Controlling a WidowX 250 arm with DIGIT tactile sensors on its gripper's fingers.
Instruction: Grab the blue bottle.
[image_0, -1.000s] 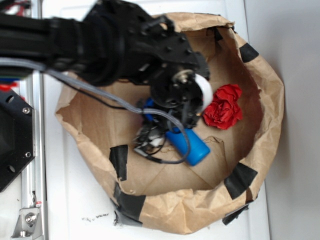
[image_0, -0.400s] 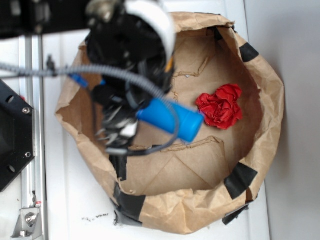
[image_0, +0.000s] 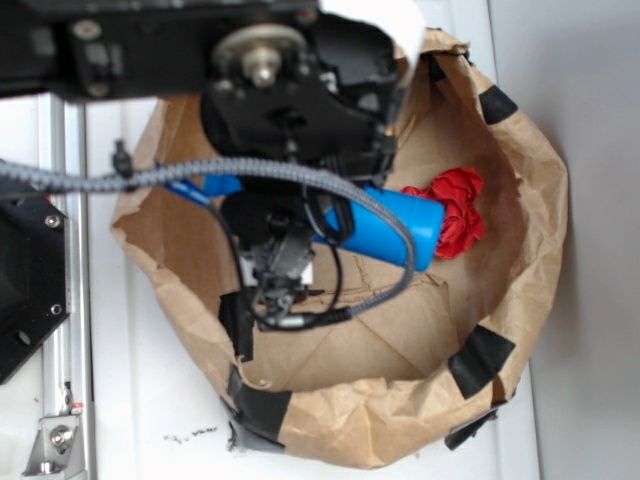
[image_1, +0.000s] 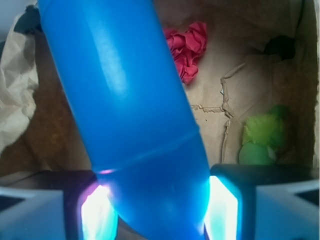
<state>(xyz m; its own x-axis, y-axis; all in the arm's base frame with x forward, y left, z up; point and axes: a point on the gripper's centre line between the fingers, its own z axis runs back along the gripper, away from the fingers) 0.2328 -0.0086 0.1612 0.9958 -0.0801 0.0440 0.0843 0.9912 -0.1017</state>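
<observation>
Inside a taped paper bag (image_0: 520, 200) on a white table, the bottle (image_1: 125, 115) sits clamped between the gripper (image_1: 157, 207) pads, lifted, its long axis stretching away toward the cloth (image_1: 187, 47).

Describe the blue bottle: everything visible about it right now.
The blue bottle is smooth, glossy, bright-blue plastic with a wide cylindrical body and a faint seam line near its narrowing end. The tool is clamped on that end, one finger pad pressed on each side. In the exterior view it hangs roughly level above the brown paper bag, flat base toward the red cloth, touching nothing but the tool. Its neck and lip are hidden.
</observation>
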